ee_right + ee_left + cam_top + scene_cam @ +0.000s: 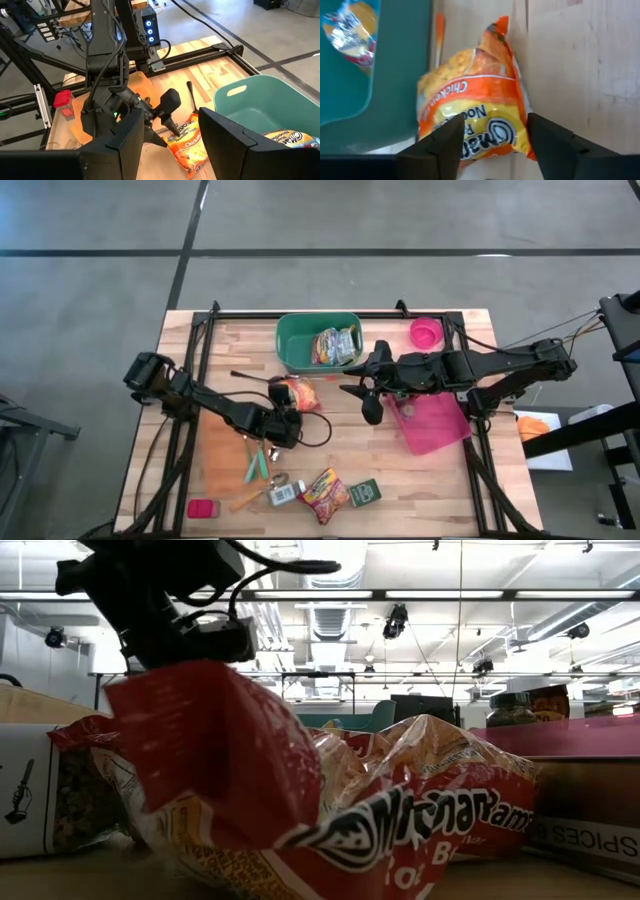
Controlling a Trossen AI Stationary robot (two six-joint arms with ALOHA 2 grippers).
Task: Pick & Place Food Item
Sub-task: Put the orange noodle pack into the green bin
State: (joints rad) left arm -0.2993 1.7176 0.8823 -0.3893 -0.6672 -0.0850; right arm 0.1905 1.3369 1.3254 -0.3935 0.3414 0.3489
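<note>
An orange noodle packet (298, 393) (475, 110) lies flat on the wooden table, just on the near side of the green bin (318, 340), which holds other packets. My left gripper (288, 412) (492, 124) slants down over the packet's near end, open, one finger on each side of it. In the right wrist view the packet (187, 140) shows below the left gripper. My right gripper (369, 402) hovers open above the table, to the right of the packet, with nothing between its fingers. My left gripper stands astride the packet's near end (490, 142), slanting down from the table's near-left side. One finger (451, 135) overlaps the packet's printed face and the other (540, 131) stands at its side edge. Whether either finger touches the wrapper, I cannot tell.
A pink tray (435, 428) and a pink cup (426, 332) stand at the right. Near the front edge lie a red packet (325, 495) (330, 810), a green box (365, 493), a small bottle (282, 494), green-handled utensils (256, 465) and a pink box (203, 508). A black utensil (250, 377) lies left of the bin.
</note>
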